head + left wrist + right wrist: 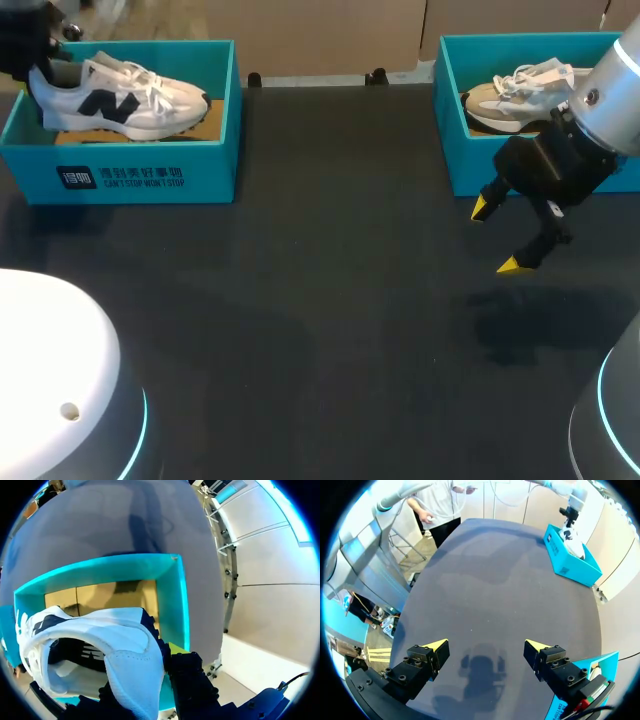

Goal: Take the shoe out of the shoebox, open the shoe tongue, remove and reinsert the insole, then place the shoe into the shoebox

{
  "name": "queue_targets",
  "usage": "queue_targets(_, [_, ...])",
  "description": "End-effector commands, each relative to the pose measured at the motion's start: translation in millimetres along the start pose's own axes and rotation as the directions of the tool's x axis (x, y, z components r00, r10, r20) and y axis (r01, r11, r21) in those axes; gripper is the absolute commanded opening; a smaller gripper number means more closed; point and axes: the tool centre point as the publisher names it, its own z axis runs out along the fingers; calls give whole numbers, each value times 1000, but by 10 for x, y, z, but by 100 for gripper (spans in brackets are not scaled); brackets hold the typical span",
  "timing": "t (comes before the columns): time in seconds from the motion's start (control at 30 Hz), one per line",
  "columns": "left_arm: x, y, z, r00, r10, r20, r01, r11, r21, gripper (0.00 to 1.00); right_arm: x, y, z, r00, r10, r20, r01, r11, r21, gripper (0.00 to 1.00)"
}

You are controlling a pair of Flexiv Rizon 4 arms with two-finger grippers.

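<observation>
Table (330, 300): dark top, running from the robot out to both boxes.
Right claw (498, 237): is hanging over the table just in front of the second box, fingers spread wide and gripping nothing.
Right wrist view: is showing the right claw (486, 646) with its two yellow tips far apart, only bare table (495, 580) and its own shadow under them. A teal corner of the second box (602, 660) is sitting just beside one finger. Far across the table, the box (570, 565) is showing small.
Second box (455, 150): teal, at the far right; a tan shoe (515, 95) is lying inside, partly hidden by the right arm in the head view.
Box (140, 175): teal, at the far left, well apart from the right claw.
Shoe (120, 100): white with a dark side mark, is being lowered into the box, toe pointing toward the table's middle.
Left claw (35, 70): is holding the shoe's heel at the box's outer end; the head view is hiding its fingers.
Left wrist view: the left claw (142, 672) is closed on the heel of the shoe (100, 640), a dark finger on either side, one yellow tip peeking out. Box wall (177, 600) and cardboard floor are lying beyond.
</observation>
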Motion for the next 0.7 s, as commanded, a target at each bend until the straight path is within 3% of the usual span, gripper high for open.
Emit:
queue_targets(0.03, [-23,51,126,1000,-2,-4,2,1000,9,0,-4,2,13,1000,0,0,0,1000,3,100])
queue_targets(0.7, [-120,-139,309,1000,-12,29,11,999,36,0,-4,2,13,1000,0,0,0,1000,3,100])
